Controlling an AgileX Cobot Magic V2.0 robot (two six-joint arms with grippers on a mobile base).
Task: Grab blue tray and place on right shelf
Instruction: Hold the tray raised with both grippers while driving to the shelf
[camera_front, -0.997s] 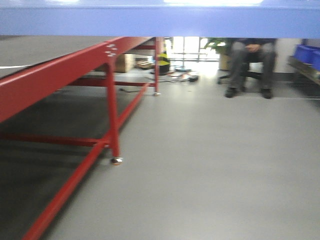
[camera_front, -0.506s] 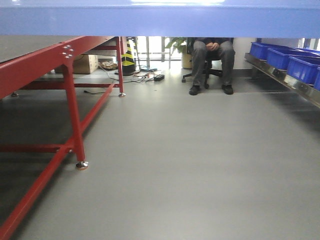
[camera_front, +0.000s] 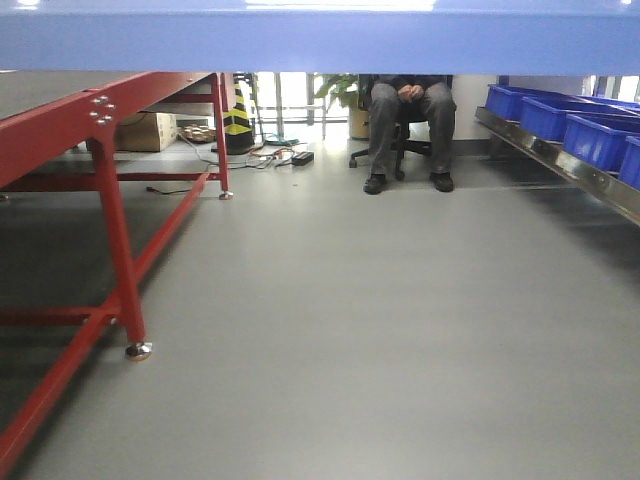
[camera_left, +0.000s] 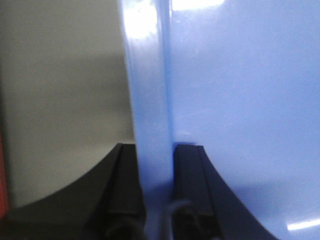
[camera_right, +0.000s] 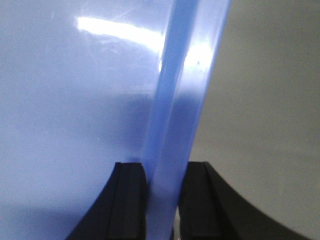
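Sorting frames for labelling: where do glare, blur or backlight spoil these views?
Front view: sharp, though white glare marks the top edge of the blue tray and the far windows blow out. Left wrist view: soft focus, glare on the rim above the left end effector. Right wrist view: a bright streak across the tray above the right end effector, rim slightly blurred.

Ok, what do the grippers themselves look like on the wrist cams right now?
Both look alike. The left gripper and right gripper each show two matte black fingers with flat, squared tips and outer edges that flare out in a smooth curve toward the base. No markings show; the arms themselves are out of view.
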